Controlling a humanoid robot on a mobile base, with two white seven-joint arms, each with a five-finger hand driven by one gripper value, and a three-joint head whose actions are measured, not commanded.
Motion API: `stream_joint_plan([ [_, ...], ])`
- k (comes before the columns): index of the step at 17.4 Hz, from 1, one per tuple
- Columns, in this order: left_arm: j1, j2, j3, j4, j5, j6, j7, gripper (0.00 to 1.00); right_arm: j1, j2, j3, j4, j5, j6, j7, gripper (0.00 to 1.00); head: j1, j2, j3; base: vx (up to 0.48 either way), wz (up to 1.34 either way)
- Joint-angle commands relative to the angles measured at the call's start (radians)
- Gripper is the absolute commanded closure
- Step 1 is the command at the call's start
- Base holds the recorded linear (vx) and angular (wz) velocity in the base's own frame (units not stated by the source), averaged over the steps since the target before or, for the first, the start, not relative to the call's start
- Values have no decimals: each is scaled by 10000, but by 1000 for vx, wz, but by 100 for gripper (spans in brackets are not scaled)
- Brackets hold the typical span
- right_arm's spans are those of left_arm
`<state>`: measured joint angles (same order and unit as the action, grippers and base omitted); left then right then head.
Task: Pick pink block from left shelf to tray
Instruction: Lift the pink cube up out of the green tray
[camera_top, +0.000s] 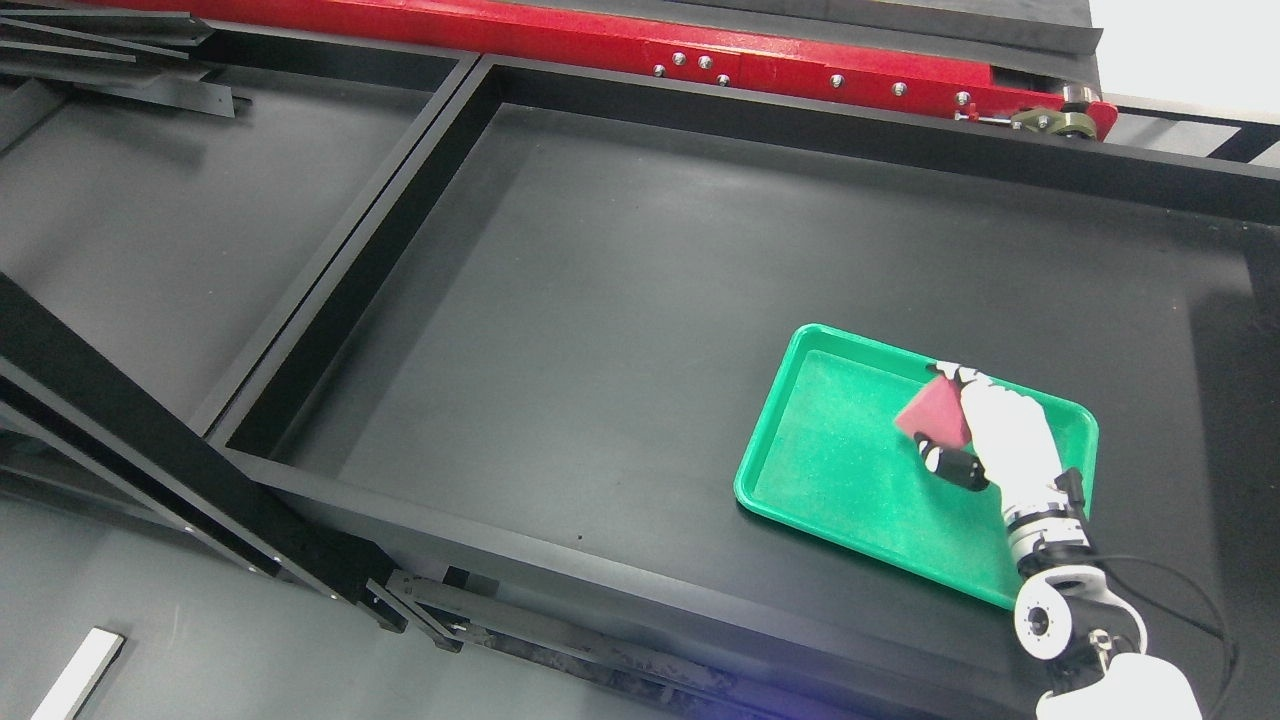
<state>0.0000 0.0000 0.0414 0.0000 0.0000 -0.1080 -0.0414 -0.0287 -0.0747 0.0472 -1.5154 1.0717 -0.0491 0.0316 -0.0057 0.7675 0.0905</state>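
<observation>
Right hand: the hand (985, 425) comes in from the lower right and hangs over the right half of the tray, white fingers and a dark thumb clamped on the block.
Block: the block (935, 415) is pink-red and wedge-like, held at the hand's left side, tilted with one corner up towards the fingertips; whether it touches the tray floor cannot be told.
Key relation: the block lies directly left of the palm and straight above the tray floor, but the hand is still on the move. Its long axis runs roughly from upper right to lower left, across the tray's short side.
Tray: the tray (800, 470) is green, sits flat on the black shelf floor (620, 330) at the right, and has nothing else in it.
Nearer arm: only the right arm shows; the left is out of view, so the right does the work.
Stage: judging by this, the carry is still under way and the release is yet to come.
Next move: probably a slight lift, keeping the fingers closed so the block stays held.
Risk: dropped from its tilt, the block may tumble, though the rim should keep it in.
</observation>
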Motion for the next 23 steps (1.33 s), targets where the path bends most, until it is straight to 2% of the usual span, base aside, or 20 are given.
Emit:
stream_joint_plan([
  [1,-230,175,0,-175,-15,-9,0,0,-97,-143,-871,-891,-300,-183,-2447,98,0,0,0,-1,-19],
  [7,-230,175,0,-175,-15,-9,0,0,-50,-357,-978,-999,-699,-260,-2556,98,0,0,0,1,3],
  [23,-230,175,0,-175,-15,-9,0,0,-81,-327,-886,-830,-976,-260,-2495,97,0,0,0,-19,67],
])
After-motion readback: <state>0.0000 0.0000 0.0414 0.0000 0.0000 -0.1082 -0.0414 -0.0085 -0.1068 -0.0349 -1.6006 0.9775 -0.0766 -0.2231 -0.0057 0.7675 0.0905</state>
